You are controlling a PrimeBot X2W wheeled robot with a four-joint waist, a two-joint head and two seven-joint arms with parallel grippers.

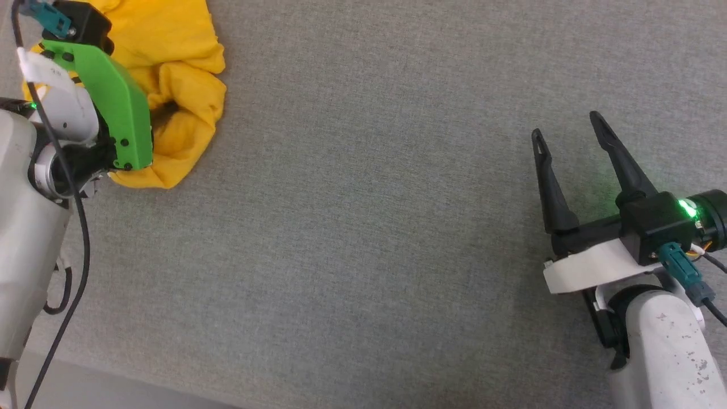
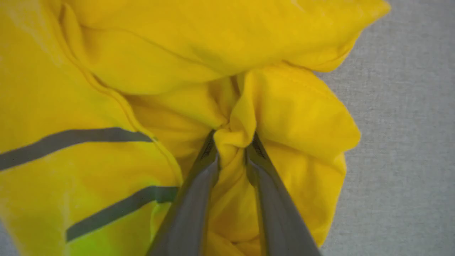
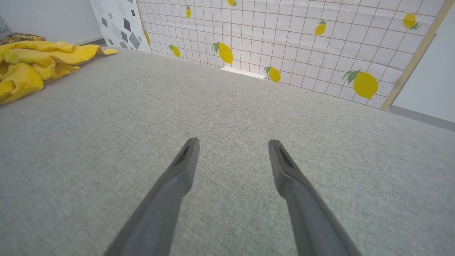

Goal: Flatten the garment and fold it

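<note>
The garment (image 1: pixel 182 74), a bright yellow shirt, lies crumpled at the far left of the grey table (image 1: pixel 369 227). The green cover of my left wrist (image 1: pixel 113 102) hangs over it and hides the fingers there. In the left wrist view my left gripper (image 2: pixel 231 142) is shut on a raised fold of the garment (image 2: pixel 142 60), with yellow cloth bunched between the two fingers; dark stripes show on the cloth at the left. My right gripper (image 1: pixel 567 126) stands open over bare table at the right, far from the garment (image 3: pixel 32 64), with nothing between its fingers (image 3: pixel 233 143).
Grey fabric covers the table between the two arms. Its near edge (image 1: pixel 113 386) runs along the lower left of the head view. A tiled wall panel with lemon prints (image 3: pixel 284 42) stands beyond the far edge.
</note>
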